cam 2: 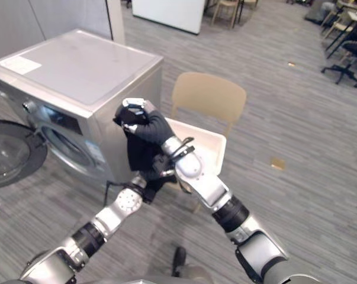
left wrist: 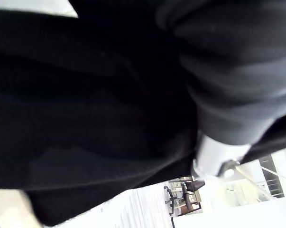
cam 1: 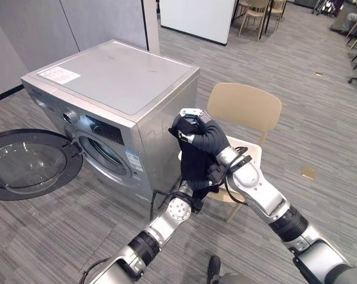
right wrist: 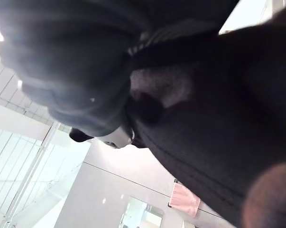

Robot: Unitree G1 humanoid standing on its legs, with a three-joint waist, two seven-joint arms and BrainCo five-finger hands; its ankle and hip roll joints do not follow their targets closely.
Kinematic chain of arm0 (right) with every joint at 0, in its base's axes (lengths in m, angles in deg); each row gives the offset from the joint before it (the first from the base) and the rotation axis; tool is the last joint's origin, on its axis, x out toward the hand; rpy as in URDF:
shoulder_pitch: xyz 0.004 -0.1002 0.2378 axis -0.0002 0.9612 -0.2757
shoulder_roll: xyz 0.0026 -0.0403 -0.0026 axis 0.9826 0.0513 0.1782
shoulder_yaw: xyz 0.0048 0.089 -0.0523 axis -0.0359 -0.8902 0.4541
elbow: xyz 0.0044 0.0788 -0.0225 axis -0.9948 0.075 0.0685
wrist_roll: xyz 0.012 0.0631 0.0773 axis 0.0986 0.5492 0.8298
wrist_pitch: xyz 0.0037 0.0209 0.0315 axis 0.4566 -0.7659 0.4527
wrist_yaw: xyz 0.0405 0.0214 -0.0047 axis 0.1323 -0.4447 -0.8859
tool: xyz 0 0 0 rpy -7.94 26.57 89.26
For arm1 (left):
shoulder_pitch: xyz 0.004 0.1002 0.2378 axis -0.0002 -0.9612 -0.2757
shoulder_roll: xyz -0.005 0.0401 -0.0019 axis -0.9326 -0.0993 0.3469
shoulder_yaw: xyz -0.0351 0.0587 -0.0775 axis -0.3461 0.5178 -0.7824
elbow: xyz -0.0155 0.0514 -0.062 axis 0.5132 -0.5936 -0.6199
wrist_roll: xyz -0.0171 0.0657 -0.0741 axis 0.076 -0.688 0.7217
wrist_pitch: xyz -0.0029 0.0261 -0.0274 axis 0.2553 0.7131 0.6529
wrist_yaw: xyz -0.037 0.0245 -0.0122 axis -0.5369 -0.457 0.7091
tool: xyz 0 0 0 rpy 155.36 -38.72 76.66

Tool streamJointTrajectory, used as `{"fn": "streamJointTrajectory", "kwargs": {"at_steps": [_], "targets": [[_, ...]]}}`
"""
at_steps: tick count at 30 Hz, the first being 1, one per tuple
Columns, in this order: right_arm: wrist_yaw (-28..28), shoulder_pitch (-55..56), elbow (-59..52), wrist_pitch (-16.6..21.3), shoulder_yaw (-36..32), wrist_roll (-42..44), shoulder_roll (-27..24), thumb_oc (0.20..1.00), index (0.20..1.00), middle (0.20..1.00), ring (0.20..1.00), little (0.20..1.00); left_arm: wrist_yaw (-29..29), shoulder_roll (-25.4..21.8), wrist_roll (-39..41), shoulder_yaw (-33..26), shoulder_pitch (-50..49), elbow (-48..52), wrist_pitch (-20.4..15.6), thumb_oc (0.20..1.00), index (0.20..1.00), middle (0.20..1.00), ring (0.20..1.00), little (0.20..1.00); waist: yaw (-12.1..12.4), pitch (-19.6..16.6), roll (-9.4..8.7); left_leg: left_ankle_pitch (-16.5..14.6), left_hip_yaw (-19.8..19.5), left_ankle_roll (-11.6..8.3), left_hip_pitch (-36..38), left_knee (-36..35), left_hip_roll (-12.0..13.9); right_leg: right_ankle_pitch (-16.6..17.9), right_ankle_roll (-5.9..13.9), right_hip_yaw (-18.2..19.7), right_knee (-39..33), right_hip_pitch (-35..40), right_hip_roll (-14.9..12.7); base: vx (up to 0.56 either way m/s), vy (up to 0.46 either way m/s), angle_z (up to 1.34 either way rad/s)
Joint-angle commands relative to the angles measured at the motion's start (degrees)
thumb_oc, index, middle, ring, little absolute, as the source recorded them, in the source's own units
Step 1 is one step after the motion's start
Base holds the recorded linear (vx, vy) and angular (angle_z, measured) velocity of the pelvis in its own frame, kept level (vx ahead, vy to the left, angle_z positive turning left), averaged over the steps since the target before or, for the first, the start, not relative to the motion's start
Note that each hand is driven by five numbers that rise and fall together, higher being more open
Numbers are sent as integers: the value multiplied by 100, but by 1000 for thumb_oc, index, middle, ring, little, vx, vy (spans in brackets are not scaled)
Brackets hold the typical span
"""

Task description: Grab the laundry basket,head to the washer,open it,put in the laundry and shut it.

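A black garment (cam 1: pixel 196 163) hangs in the air beside the silver washer (cam 1: pixel 113 77), just above the white laundry basket (cam 2: pixel 209 144) that stands on a tan chair (cam 1: pixel 246 103). My right hand (cam 1: pixel 197 128) is shut on the garment's top end and holds it up level with the washer's top edge. Under the garment's lower end sits my left hand (cam 1: pixel 187 194), buried in the cloth. Black cloth (left wrist: pixel 86 95) covers the left wrist view and hangs past the right hand (right wrist: pixel 204 142). The washer's round door (cam 1: pixel 24 163) stands swung wide, and its drum opening (cam 1: pixel 104 155) is uncovered.
The chair with the basket stands close against the washer's right side. A small brown floor plate (cam 1: pixel 308 173) lies to the right. Chairs and tables (cam 1: pixel 258 12) and a white partition (cam 1: pixel 196 18) stand far back; grey carpet lies in front of the washer.
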Motion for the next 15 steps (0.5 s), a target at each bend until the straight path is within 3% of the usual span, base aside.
{"fn": "streamJointTrajectory", "kwargs": {"at_steps": [1, 2, 3, 6, 7, 12, 13, 15], "targets": [[-139, -350, -518, 539, -356, 546, 322, 432, 432, 432, 432, 432, 34, 103, -278, 9, 117, -128, -93, 200, 200, 200, 200, 200, -60, -5, -93, -54, -25, 60, -175, -194, -29, -844, 596, 242, -334, 902, -35, -10, 44, -7], [-140, -343, -524, 536, -356, 547, 321, 432, 432, 432, 432, 432, 36, 100, -278, 9, 110, -121, -90, 200, 200, 200, 200, 200, -59, -9, -93, -55, -23, 60, -173, -194, -29, -843, 596, 244, -336, 904, -35, -9, 34, -6], [-202, -97, -587, 488, -426, 451, 140, 1000, 1000, 1000, 1000, 1000, 58, -31, -169, -223, -74, 28, -113, 200, 200, 200, 200, 200, -51, -21, -89, -51, -17, 62, -168, -194, -33, -827, 611, 254, -360, 918, -41, -7, 10, -4], [-312, 299, -706, 346, -548, 174, -170, 1000, 1000, 1000, 1000, 1000, 121, -197, 80, -586, -432, 290, -118, 200, 200, 200, 200, 200, -46, -29, -84, -44, -23, 63, -163, -194, -34, -813, 621, 253, -384, 939, -49, 0, 0, 0], [-360, 703, -744, 267, -744, -262, -530, 1000, 1000, 1000, 1000, 1000, 193, -391, 218, -970, -789, 573, -143, 200, 200, 200, 200, 200, -37, -19, -77, -36, -25, 68, -159, -194, -41, -799, 633, 257, -412, 951, -61, 0, 0, 0], [-359, 727, -761, 260, -740, -269, -531, 1000, 1000, 1000, 1000, 1000, 199, -397, 220, -972, -815, 597, -130, 200, 200, 200, 200, 200, -39, -31, -75, -39, -25, 67, -156, -194, -40, -798, 634, 257, -417, 957, -59, 0, 0, 0], [-427, 2424, -354, -28, -1577, -1609, -1261, 1000, 1000, 1000, 1000, 1000, 513, -900, 271, -2264, -2140, 1029, -130, 200, 200, 200, 200, 200, -31, 72, 30, -28, -10, 72, -133, -194, -68, -737, 697, 235, -541, 1046, -87, 0, 0, 0], [-480, 2774, -229, -76, -1728, -1717, -1297, 1000, 1000, 1000, 1000, 1000, 570, -978, 212, -2461, -2371, 1044, -105, 200, 200, 200, 200, 200, -40, 55, 41, 0, -19, 72, -174, -194, -79, -716, 702, 228, -546, 1021, -95, -28, 8, 6]]}}
